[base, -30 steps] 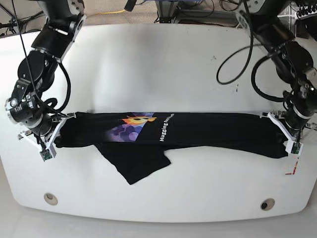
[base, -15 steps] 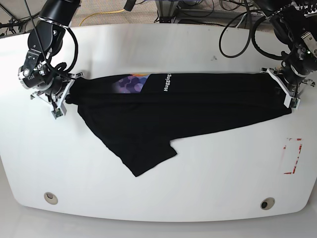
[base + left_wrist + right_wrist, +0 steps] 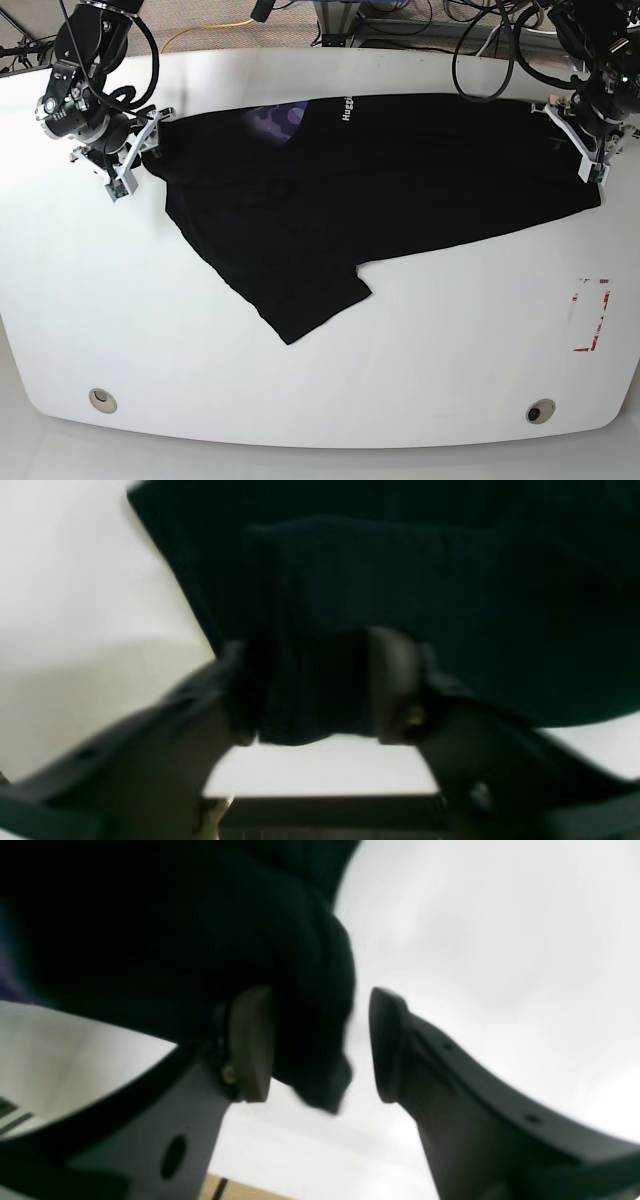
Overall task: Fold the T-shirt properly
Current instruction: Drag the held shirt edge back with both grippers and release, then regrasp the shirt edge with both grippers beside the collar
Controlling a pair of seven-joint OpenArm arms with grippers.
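You see the T-shirt (image 3: 380, 180) lying spread on the table (image 3: 320, 390), along its far half. One sleeve (image 3: 310, 300) sticks out toward the near side, a bit left of the middle. The lettering (image 3: 347, 108) sits at the shirt's far edge, with the print (image 3: 275, 118) just left of it. The right tool (image 3: 128, 165) is at the shirt's left end, with a bunch of cloth between its jaws. The left tool (image 3: 590, 150) is at the shirt's right end, also with cloth between its jaws. A taped mark (image 3: 590, 318) lies on the table near the right edge, well apart from the shirt. Two round holes (image 3: 102, 398) sit by the near edge, one left and one right.
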